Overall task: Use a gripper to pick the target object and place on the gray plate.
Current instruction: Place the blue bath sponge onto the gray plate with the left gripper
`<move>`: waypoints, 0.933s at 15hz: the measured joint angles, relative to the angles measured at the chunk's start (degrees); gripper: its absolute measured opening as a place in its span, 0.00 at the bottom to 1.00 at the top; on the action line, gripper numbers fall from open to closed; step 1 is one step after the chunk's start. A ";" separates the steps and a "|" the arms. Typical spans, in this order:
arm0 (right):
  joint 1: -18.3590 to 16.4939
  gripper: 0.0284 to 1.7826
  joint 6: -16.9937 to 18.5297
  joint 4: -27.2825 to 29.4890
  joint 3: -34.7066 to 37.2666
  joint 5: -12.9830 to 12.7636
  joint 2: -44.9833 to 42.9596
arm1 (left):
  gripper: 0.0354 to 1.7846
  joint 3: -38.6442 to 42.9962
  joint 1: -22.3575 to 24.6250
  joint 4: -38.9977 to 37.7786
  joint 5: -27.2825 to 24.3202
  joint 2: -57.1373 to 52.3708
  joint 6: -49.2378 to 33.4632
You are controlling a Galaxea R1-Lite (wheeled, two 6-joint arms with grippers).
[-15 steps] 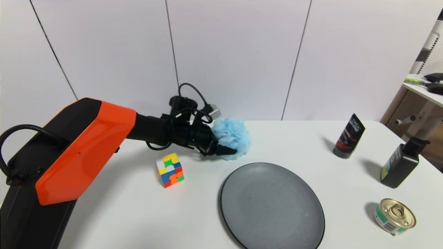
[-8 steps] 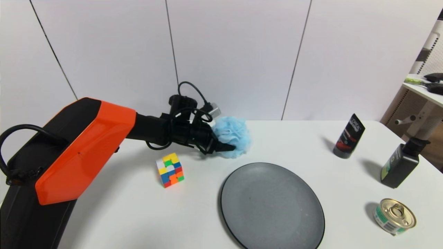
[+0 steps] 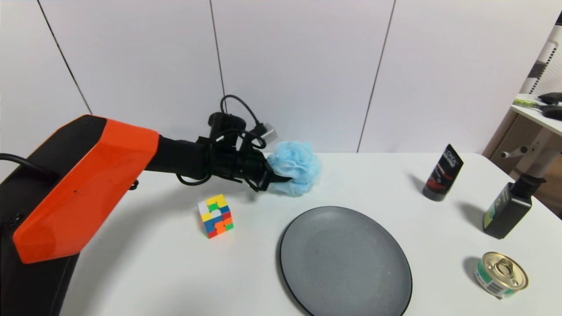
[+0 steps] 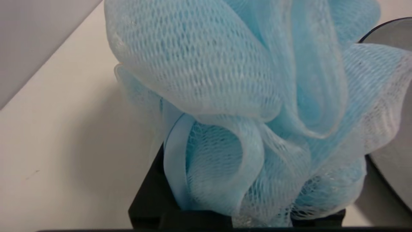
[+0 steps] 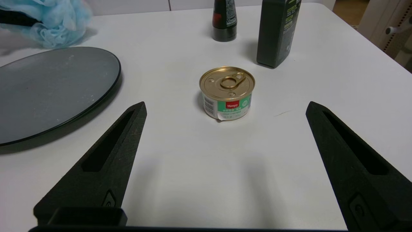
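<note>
My left gripper (image 3: 281, 179) is shut on the light blue mesh bath pouf (image 3: 295, 172) and holds it lifted a little above the white table, behind the left rim of the gray plate. The pouf fills the left wrist view (image 4: 244, 106) and hides the fingertips; it also shows in the right wrist view (image 5: 61, 22). The gray plate (image 3: 347, 263) lies flat and bare at the table's front centre; it also shows in the right wrist view (image 5: 48, 90). My right gripper (image 5: 225, 108) is open and empty, low over the table's front right.
A multicoloured puzzle cube (image 3: 215, 215) stands left of the plate. A black tube (image 3: 442, 172) and a dark bottle (image 3: 508, 207) stand at the right. A gold-lidded tin can (image 3: 500, 274) sits at the front right, ahead of the right gripper (image 5: 227, 92).
My left gripper has risen and lifted the pouf off the table; the arm's orange casing has shifted left and up. The plate, cube and other items have not moved.
</note>
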 joint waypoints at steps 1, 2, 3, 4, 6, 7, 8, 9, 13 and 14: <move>0.00 0.96 0.02 0.00 0.00 -0.02 0.00 | 0.32 1.19 0.00 0.20 1.07 -2.07 -0.02; 0.00 0.96 0.00 0.01 0.00 -0.02 0.00 | 0.30 2.21 0.00 0.30 2.04 -4.27 0.00; 0.00 0.96 0.02 0.00 0.00 0.02 0.00 | 0.28 3.10 -0.02 0.50 2.86 -6.70 -0.02; 0.00 0.96 0.02 -0.02 0.00 0.00 0.00 | 0.26 3.95 -0.11 0.72 3.74 -9.62 0.11; 0.00 0.96 0.02 0.00 0.00 0.00 0.00 | 0.23 5.71 -0.71 1.10 5.18 -15.71 0.22; 0.00 0.96 0.02 0.01 0.00 0.02 0.00 | 0.22 6.92 -1.45 1.44 5.69 -18.80 0.17; 0.00 0.96 0.00 0.00 0.00 0.02 0.00 | 0.21 8.58 -2.84 1.99 6.11 -21.99 0.11; 0.00 0.96 0.00 0.00 0.00 0.02 0.00 | 0.21 10.29 -4.96 2.67 6.42 -24.78 0.05; 0.00 0.96 0.02 -0.02 0.00 0.02 0.00 | 0.20 19.74 -12.01 3.96 7.19 -30.45 0.05; 0.00 0.96 0.00 0.00 0.00 0.02 0.00 | 0.19 21.94 -13.56 4.02 7.66 -30.76 0.13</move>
